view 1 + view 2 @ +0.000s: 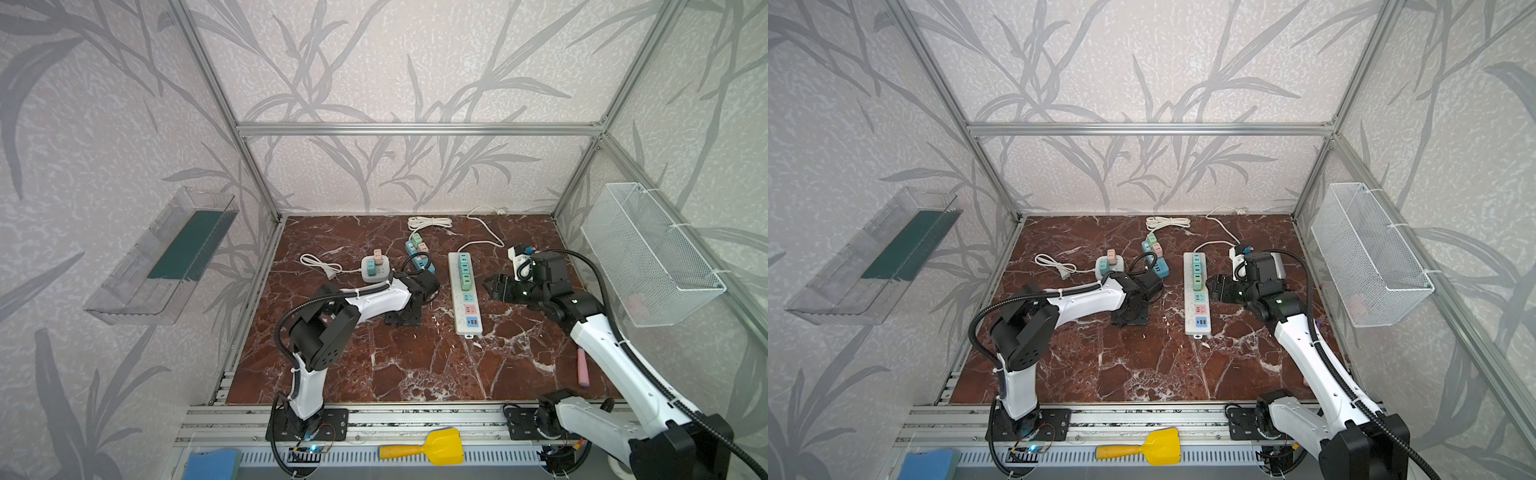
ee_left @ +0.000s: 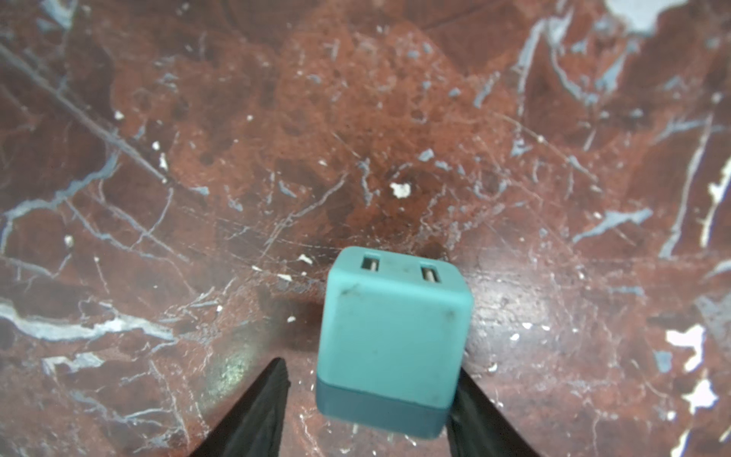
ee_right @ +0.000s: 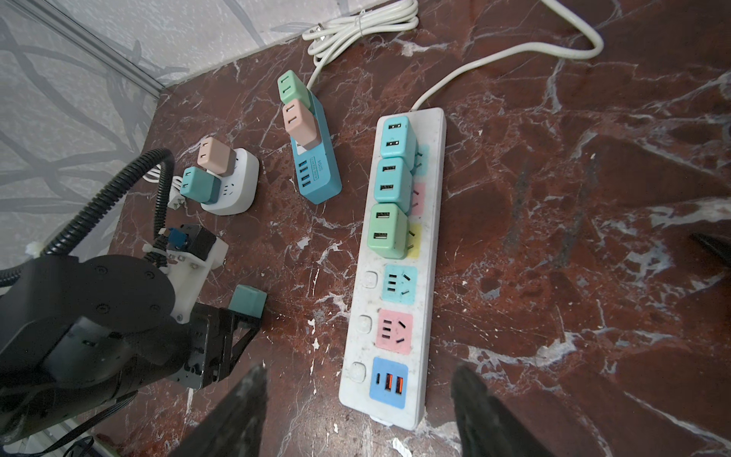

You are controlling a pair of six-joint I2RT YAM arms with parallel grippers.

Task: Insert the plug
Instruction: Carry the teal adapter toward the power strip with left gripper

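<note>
A teal plug (image 2: pixel 395 340) with two USB ports on its far face sits between the fingers of my left gripper (image 2: pixel 370 368). One finger (image 2: pixel 470 399) lies against the plug; the other finger (image 2: pixel 269 391) stands apart from it with bare table between. The right wrist view shows the same plug (image 3: pixel 248 300) at the left gripper's tips, left of the white power strip (image 3: pixel 429 221). Three plugs fill the strip's far sockets; a teal socket (image 3: pixel 399 284) and a pink socket (image 3: pixel 394 331) are free. My right gripper (image 3: pixel 358 370) hangs open above the table by the strip's middle, right of the strip (image 1: pixel 465 291) in a top view.
A blue power strip (image 1: pixel 419 257) carrying a green and a pink plug and a round white socket block (image 1: pixel 376 268) with two plugs lie behind the left gripper (image 1: pixel 405 318). White cables run along the back. A pink stick (image 1: pixel 583 368) lies front right. A wire basket (image 1: pixel 648 253) hangs on the right wall.
</note>
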